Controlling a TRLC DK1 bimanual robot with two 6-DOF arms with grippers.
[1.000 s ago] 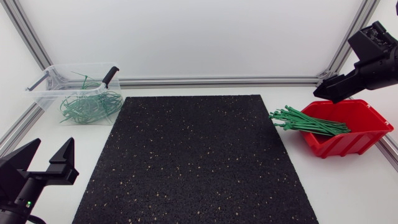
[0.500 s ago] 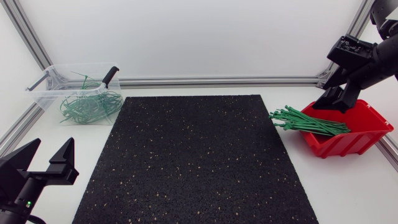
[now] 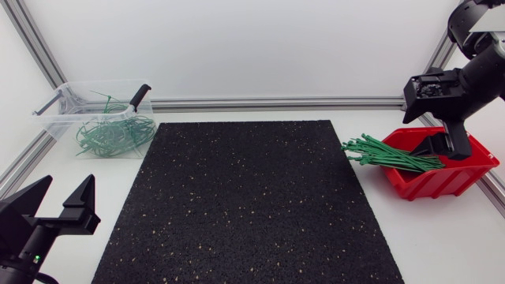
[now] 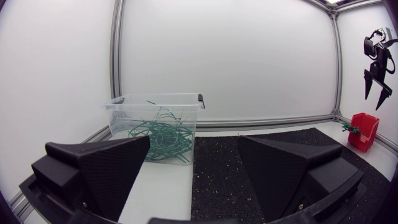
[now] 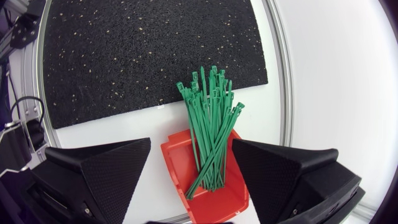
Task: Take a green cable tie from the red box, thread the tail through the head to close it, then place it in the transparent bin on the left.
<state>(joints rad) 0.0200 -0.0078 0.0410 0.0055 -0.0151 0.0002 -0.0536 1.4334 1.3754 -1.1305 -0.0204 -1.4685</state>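
Note:
A bundle of straight green cable ties (image 3: 390, 155) lies in the red box (image 3: 461, 175) at the right, heads sticking out over its near-left rim toward the mat. My right gripper (image 3: 446, 148) hangs open just above the box, fingers pointing down. In the right wrist view the ties (image 5: 211, 124) and red box (image 5: 176, 163) lie straight below the open right gripper (image 5: 191, 149). The transparent bin (image 3: 54, 118) at the back left holds several looped green ties (image 3: 114, 134). My left gripper (image 3: 57, 207) rests open at the front left, holding nothing.
A black speckled mat (image 3: 245, 205) covers the table's middle. A black handle sits on the bin's rim. In the left wrist view the bin (image 4: 155, 106) stands ahead of the left gripper (image 4: 194, 180), with the red box (image 4: 364, 130) far across the mat.
My right arm has swung in from the back right corner and turned downward, bringing its gripper over the red box. The left arm has not moved.

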